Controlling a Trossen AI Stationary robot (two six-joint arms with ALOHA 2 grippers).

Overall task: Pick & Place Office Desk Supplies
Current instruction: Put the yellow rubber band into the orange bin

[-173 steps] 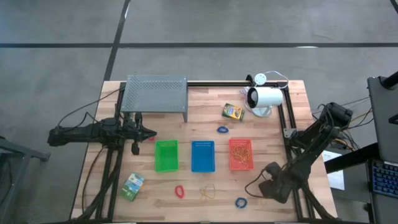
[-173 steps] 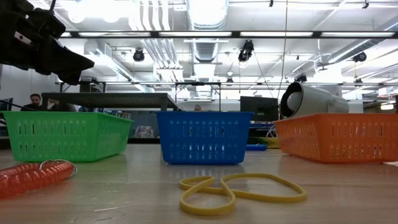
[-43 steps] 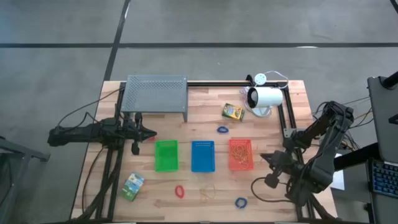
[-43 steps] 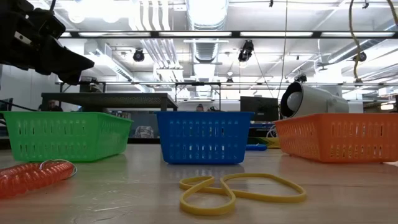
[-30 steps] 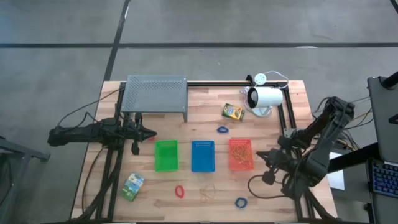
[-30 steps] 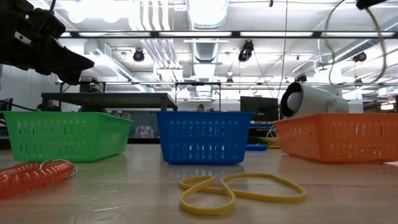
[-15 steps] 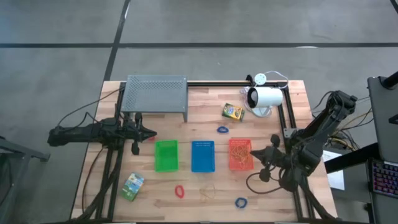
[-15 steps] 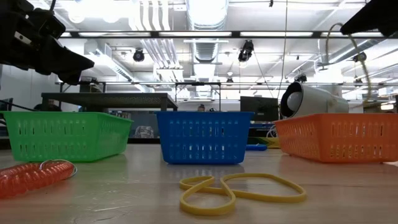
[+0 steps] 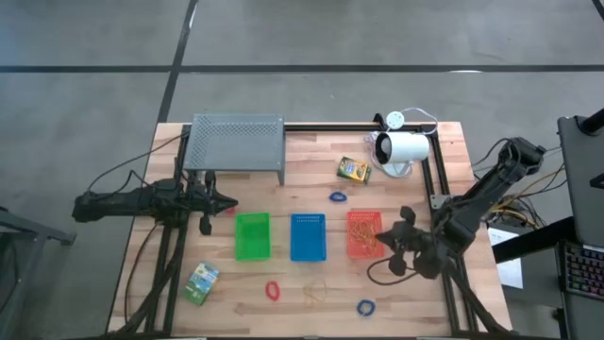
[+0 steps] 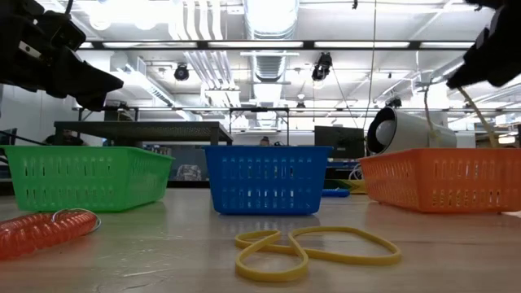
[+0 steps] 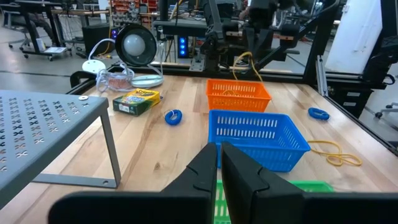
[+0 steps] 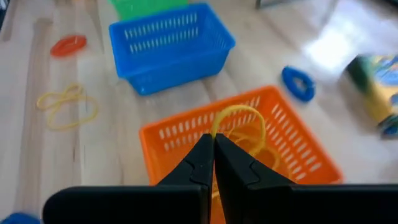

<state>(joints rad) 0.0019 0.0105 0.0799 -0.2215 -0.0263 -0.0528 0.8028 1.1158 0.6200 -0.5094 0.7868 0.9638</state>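
Observation:
My right gripper (image 12: 213,138) hovers over the orange basket (image 9: 364,219), shut on a yellow rubber band (image 12: 240,114); more bands lie in that basket. My left gripper (image 9: 229,203) waits shut, in the air left of the green basket (image 9: 252,235). The blue basket (image 9: 308,236) stands between the other two. Flat on the table lie another yellow band (image 9: 316,291), a red loop (image 9: 273,290), two blue loops (image 9: 338,196) (image 9: 365,307) and two crayon boxes (image 9: 353,170) (image 9: 201,281). My right gripper pinches one stretch of the band (image 12: 216,129) between its shut fingertips. The fingers slant down from the table's right near side. The band hangs slack below them (image 10: 475,110), down to the orange basket's rim; whether its lower end touches what lies inside, I cannot tell.
A grey perforated rack (image 9: 236,144) stands at the far left and a white lamp-like device (image 9: 403,148) at the far right. A black frame rail (image 9: 433,175) runs along the right edge. Bare wood lies near the front edge.
My right gripper has come up and gone toward the table's left edge, from beside the orange basket to over it, tipping and rolling on the way. It has shut on the yellow band, which now hangs slack from it.

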